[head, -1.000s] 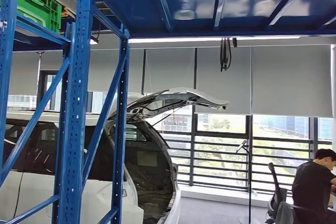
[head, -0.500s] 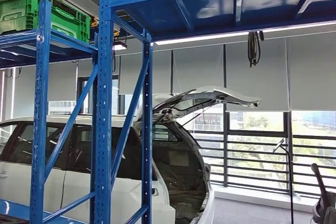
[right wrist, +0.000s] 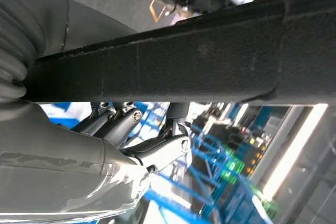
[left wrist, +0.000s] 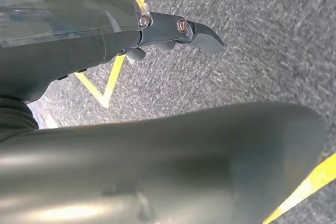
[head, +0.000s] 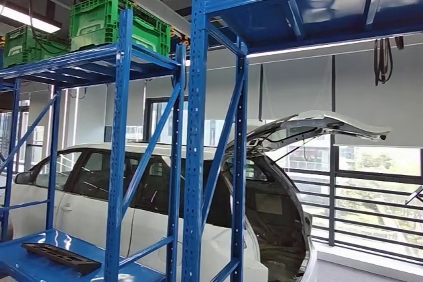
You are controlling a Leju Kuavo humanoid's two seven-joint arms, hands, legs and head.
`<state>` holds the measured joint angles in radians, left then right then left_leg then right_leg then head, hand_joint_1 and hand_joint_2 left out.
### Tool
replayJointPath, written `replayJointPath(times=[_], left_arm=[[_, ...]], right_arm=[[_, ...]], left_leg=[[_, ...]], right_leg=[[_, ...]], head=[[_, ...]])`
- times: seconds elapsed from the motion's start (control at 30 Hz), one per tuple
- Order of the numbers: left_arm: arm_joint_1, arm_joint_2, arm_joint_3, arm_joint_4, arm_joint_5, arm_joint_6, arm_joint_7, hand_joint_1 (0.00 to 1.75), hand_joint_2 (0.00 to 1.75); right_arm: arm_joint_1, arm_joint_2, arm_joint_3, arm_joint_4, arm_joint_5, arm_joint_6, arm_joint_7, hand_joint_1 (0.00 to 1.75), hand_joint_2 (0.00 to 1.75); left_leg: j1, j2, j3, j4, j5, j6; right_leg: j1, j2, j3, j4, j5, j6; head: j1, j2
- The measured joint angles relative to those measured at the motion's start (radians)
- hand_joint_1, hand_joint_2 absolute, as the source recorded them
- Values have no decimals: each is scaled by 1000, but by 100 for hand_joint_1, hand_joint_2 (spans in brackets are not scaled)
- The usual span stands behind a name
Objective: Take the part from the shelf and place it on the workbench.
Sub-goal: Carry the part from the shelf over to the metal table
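The shelf (head: 195,130) is bright blue, its uprights dotted with rows of small holes. Green latticed crates (head: 117,21) sit on top. A black part (head: 61,256) lies on the blue lower board. Behind stands a white car (head: 100,189) (dark windows). The floor (left wrist: 257,40) is speckled grey with yellow lines. The right hand (right wrist: 130,150) holds a matt black bar (right wrist: 198,61).

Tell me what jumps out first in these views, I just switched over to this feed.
In the head view, tall blue shelving fills the foreground, with green crates on its top level and a white car with a raised tailgate behind it. A long dark part lies on the low blue shelf at lower left. In the right wrist view, the right hand grips a long black part.
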<state>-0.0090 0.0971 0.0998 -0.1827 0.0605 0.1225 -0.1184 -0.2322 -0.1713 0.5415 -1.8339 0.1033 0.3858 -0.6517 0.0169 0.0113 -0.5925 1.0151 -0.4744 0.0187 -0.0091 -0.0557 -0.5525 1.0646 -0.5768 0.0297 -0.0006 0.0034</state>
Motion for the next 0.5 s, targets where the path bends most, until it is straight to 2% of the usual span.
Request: replayJointPath(times=[0.03,0.07,0.1,0.13,0.17,0.2,0.27,0.3,0.33,0.37,0.4,0.43,0.5], left_arm=[[-2,3,1,0,1,-1,-4,0,175],[-4,5,4,0,2,-2,-6,0,175],[-5,7,6,0,3,-4,-7,0,175],[-6,9,9,0,4,-6,-8,0,175],[-5,10,12,0,4,-9,-6,0,175],[-5,12,14,0,4,-12,-4,0,175],[-6,14,16,0,3,-19,1,0,175],[-6,15,17,0,2,-21,3,0,175],[-7,16,18,0,2,-22,5,0,175],[-6,17,20,0,2,-22,8,0,175],[-4,19,22,0,2,-22,12,0,175],[-1,21,23,0,1,-21,17,0,175],[1,27,25,0,-2,-20,25,0,175]], right_arm=[[-2,0,4,5,-1,1,-2,175,175],[-3,1,7,11,-2,2,-4,175,175],[-4,1,11,17,-3,2,-5,175,175],[-4,2,14,23,-3,2,-7,175,175],[-5,3,17,27,-5,1,-10,175,175],[-7,4,20,30,-6,-1,-13,175,175],[-13,7,22,34,-11,-4,-19,175,175],[-16,9,23,36,-13,-4,-20,175,175],[-20,10,24,38,-14,-3,-21,175,175],[-24,11,26,40,-15,-2,-21,175,175],[-30,13,28,42,-15,0,-21,175,175],[-36,17,31,45,-15,2,-21,175,175],[-44,25,36,50,-17,6,-21,175,175]], left_leg=[[0,-9,-3,0,2,4],[-1,-20,-5,0,4,7],[-3,-31,-6,0,5,9],[-6,-43,-6,1,6,10],[-8,-55,-6,1,7,11],[-11,-68,-5,1,8,12],[-14,-94,-5,2,10,10],[-13,-105,-7,2,13,8],[-10,-116,-11,2,16,3],[-7,-127,-15,1,20,-3],[-5,-136,-19,-1,23,-9],[-6,-128,-23,1,21,-14],[-9,-83,-50,48,-13,-23]], right_leg=[[-1,25,-26,63,-36,2],[-1,39,-58,136,-69,2],[-1,45,-85,195,-89,1],[-1,48,-97,222,-88,-1],[0,51,-92,209,-68,-5],[2,58,-69,158,-31,-11],[5,101,-11,22,41,-31],[7,121,8,-23,61,-38],[9,133,16,-45,68,-44],[10,132,19,-50,68,-46],[10,120,21,-60,68,-46],[8,107,25,-71,71,-47],[2,78,31,-93,77,-51]], head=[[0,0],[0,0],[0,0],[0,0],[0,0],[0,0],[0,0],[0,0],[0,0],[0,0],[0,0],[0,0],[1,0]])
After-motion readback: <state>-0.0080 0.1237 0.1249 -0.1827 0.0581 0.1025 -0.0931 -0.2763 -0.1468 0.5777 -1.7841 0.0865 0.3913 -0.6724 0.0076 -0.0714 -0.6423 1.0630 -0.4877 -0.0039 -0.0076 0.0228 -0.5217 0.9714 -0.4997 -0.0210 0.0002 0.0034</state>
